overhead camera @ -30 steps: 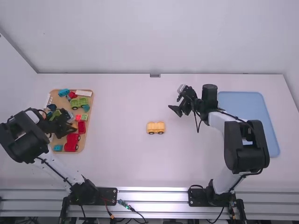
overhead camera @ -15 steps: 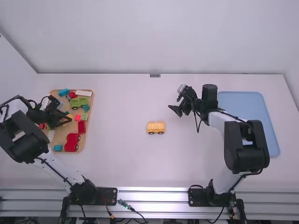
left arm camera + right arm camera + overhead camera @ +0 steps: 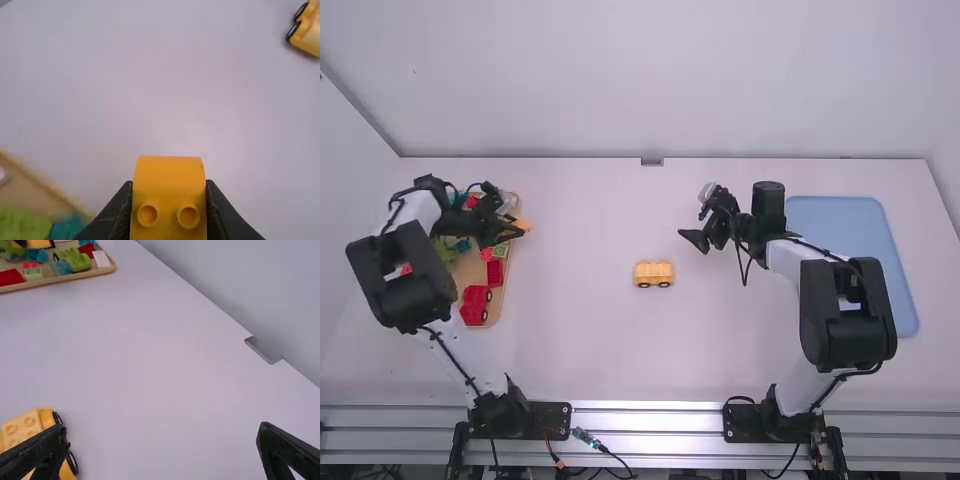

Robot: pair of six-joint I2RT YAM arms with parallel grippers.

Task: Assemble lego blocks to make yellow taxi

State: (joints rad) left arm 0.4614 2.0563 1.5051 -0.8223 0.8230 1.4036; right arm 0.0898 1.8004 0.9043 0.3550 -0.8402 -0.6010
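Over the right edge of the wooden tray, my left gripper point(image 3: 517, 230) holds a yellow block point(image 3: 523, 225). In the left wrist view the left gripper point(image 3: 169, 215) is shut on that yellow block point(image 3: 169, 182), whose two round studs show. The yellow car base point(image 3: 653, 273) stands on its wheels mid-table; its corner point(image 3: 309, 32) shows in the left wrist view. My right gripper point(image 3: 695, 238) is above the table, beyond and to the right of the car base. In the right wrist view the right gripper point(image 3: 157, 450) is open and empty, with the car base point(image 3: 30, 430) near one finger.
The wooden tray point(image 3: 507, 285) at the left holds red, green and blue pieces, partly under the left arm. A blue tray point(image 3: 865, 225) lies at the far right, beside and partly under the right arm. The wall rises behind the table.
The left gripper has moved away from the camera and to the right, from over the tray's middle to its right edge, carrying the yellow block. The right arm has barely moved.
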